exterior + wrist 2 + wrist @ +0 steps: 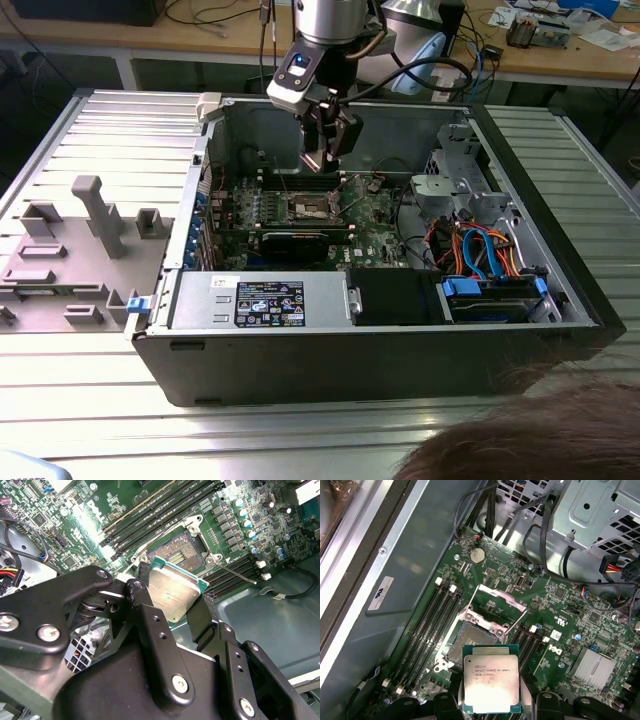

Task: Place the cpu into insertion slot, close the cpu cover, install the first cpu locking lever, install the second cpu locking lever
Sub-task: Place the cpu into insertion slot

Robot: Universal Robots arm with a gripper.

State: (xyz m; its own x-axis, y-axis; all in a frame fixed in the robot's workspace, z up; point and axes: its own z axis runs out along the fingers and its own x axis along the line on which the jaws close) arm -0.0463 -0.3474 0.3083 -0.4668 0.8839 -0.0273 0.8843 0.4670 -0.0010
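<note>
My gripper hangs inside the open computer case, shut on the cpu, a flat square chip with a silvery top and green edge. In both wrist views the black fingers clamp two opposite sides of the cpu. The chip is held in the air, level, a short way above and just off to one side of the insertion slot. That socket lies bare on the green board with its dark contact field showing. The cpu cover stands swung up and open on the socket's right side in the exterior view. A thin wire lever lies released beside the socket.
Long black memory slots flank the socket. The case wall runs close by on one side. A drive cage with coloured cables sits at the exterior view's right. A grey fixture tray lies left of the case. Someone's hair shows at the bottom.
</note>
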